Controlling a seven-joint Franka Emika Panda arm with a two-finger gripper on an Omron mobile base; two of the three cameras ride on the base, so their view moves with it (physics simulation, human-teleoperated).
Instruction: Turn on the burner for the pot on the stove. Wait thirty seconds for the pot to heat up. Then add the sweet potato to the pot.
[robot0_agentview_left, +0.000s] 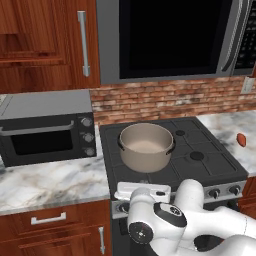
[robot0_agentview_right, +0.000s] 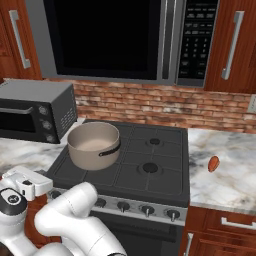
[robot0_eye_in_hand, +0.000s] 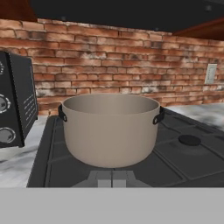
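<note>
Left base view: toaster oven (robot0_agentview_left: 47, 132) beside pot (robot0_agentview_left: 146, 146).

The pot (robot0_agentview_left: 146, 148) is dull grey-beige metal with a matt finish and a paler inside. The stove (robot0_agentview_right: 150, 186) has matt black grates and a brushed steel front strip. The counter (robot0_agentview_left: 50, 182) is polished veined marble — smooth, faintly glossy. The cabinets (robot0_agentview_left: 45, 45) are reddish varnished wood; the backsplash (robot0_eye_in_hand: 113, 61) is rough brick.
</note>
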